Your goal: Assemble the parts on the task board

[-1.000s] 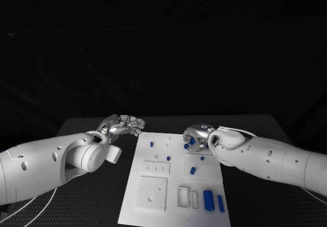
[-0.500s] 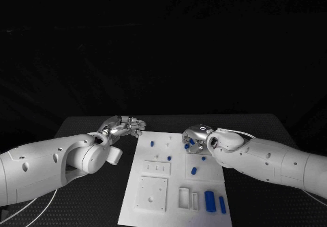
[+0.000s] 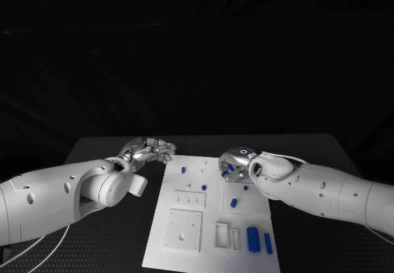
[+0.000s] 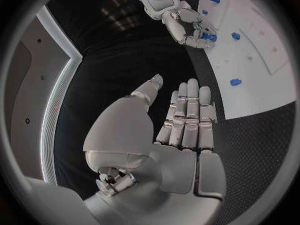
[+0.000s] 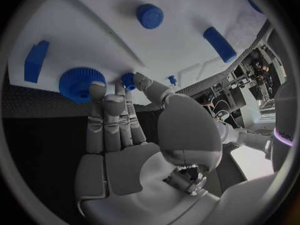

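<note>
The white task board (image 3: 209, 250) lies lengthwise in the middle of the table. My right hand (image 3: 236, 165) hovers over its far right corner. There its thumb and a fingertip pinch a small round blue part (image 5: 128, 79), next to a blue toothed wheel (image 5: 76, 83) on the board (image 5: 94, 30). From the left wrist view the right hand (image 4: 186, 26) has blue at its fingertips. My left hand (image 3: 152, 151) floats just off the board's far left corner. Its fingers (image 4: 187, 115) are stretched out with nothing in them.
Loose blue parts lie on the board: a peg (image 3: 183, 169) at the far left, an oblong (image 3: 234, 202) mid-right, two long blocks (image 3: 253, 239) at the near right. White recessed blocks (image 3: 182, 230) sit at the near left. Black table (image 3: 107, 239) surrounds the board.
The camera has shifted a little. My right hand has edged slightly to the left, keeping the same pose. The left hand stays where it was.
</note>
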Motion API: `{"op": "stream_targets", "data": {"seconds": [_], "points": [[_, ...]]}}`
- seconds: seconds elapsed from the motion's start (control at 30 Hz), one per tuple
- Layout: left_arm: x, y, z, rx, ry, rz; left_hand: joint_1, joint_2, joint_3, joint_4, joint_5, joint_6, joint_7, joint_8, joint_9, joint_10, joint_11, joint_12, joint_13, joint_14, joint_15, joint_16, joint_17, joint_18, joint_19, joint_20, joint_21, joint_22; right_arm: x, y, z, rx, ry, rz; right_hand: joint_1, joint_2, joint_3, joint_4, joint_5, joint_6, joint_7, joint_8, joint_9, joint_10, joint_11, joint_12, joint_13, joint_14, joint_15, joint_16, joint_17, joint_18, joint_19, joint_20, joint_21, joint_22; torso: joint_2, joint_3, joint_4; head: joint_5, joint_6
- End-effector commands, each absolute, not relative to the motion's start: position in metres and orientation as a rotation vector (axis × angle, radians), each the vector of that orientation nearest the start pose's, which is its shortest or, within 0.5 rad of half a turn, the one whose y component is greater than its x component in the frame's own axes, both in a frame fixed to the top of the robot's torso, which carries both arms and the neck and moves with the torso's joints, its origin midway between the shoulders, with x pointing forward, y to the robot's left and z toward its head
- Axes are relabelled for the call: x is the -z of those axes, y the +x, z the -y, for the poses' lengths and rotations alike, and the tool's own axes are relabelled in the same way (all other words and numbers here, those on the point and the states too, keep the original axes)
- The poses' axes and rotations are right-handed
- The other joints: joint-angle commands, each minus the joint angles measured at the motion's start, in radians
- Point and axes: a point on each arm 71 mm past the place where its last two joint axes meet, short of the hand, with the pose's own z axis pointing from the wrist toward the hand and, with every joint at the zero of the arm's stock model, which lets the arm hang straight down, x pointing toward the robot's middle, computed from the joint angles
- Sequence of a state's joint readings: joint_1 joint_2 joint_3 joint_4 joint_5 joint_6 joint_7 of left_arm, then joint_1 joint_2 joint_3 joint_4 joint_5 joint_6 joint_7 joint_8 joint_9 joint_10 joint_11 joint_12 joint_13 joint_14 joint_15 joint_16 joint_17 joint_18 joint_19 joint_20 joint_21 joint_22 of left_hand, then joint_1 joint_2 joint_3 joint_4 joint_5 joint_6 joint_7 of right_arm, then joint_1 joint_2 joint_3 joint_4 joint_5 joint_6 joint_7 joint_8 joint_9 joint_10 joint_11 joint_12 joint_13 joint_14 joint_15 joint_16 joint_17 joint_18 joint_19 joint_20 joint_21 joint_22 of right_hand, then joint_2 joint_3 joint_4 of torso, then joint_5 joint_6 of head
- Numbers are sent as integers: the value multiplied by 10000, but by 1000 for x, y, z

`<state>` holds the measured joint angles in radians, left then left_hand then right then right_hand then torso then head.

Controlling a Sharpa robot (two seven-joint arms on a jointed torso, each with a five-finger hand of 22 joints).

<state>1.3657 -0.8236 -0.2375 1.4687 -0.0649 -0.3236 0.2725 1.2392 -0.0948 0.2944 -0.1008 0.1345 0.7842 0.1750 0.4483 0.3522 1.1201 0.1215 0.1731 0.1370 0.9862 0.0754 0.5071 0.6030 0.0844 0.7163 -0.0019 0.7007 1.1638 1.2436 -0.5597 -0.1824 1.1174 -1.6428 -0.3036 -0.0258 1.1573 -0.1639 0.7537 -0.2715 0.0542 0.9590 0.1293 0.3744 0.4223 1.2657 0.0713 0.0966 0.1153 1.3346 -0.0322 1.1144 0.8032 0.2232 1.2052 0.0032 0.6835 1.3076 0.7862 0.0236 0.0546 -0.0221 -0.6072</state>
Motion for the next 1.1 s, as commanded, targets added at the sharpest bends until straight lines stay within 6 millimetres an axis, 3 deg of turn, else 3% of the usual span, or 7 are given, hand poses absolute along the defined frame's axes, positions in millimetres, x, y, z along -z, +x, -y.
{"op": "stream_targets", "data": {"seconds": [0.03,0.17,0.4,0.83,1.1], "points": [[177,503,-218,13597,-10036,-16084,-93,-19,90,-11,-54,-51,40,-46,16,-5,42,-52,-10,-9,49,-69,14,79,2,-94,42,-15,239,536,167,-4126,-5099,-16960,77,201,232,-3,-53,159,-26,92,60,194,-31,99,152,-3,-117,71,-22,386,16,-83,85,227,9,12,3,-15,-9],[178,503,-219,13576,-10053,-16100,-113,-25,101,-26,-62,-55,41,-51,19,-8,42,-63,-11,-9,49,-79,21,70,-1,-101,47,-22,238,536,167,-4087,-5111,-16839,142,343,483,-8,-55,351,-92,203,153,390,-118,170,264,-5,-204,175,-29,386,48,-111,181,234,20,17,4,1,-4],[178,503,-219,13575,-10060,-16118,-141,-36,125,-55,-75,-66,40,-60,25,-16,41,-84,-12,-13,52,-98,32,56,-8,-112,54,-34,234,536,166,-3907,-4928,-16241,106,382,580,-73,-56,476,-149,271,240,542,-193,207,380,-27,-279,291,-40,386,72,-128,311,237,26,16,-2,-15,46],[178,503,-220,13557,-10068,-16094,-181,-47,172,-109,-83,-90,46,-80,34,-31,48,-119,-13,-13,56,-128,52,35,-19,-126,66,-53,223,531,159,-3888,-4379,-15122,75,303,628,-92,-56,629,-218,342,344,726,-280,252,529,-64,-367,392,-77,386,86,-145,439,225,30,-1,10,-79,194],[178,503,-219,13575,-10056,-16101,-206,-47,194,-132,-83,-98,48,-87,40,-32,49,-132,-12,-15,58,-143,61,26,-25,-130,72,-63,214,532,146,-3754,-4063,-14284,92,225,665,-64,-56,682,-242,360,378,762,-296,244,570,-65,-384,435,-93,386,108,-152,487,219,42,7,16,-83,241]]}}
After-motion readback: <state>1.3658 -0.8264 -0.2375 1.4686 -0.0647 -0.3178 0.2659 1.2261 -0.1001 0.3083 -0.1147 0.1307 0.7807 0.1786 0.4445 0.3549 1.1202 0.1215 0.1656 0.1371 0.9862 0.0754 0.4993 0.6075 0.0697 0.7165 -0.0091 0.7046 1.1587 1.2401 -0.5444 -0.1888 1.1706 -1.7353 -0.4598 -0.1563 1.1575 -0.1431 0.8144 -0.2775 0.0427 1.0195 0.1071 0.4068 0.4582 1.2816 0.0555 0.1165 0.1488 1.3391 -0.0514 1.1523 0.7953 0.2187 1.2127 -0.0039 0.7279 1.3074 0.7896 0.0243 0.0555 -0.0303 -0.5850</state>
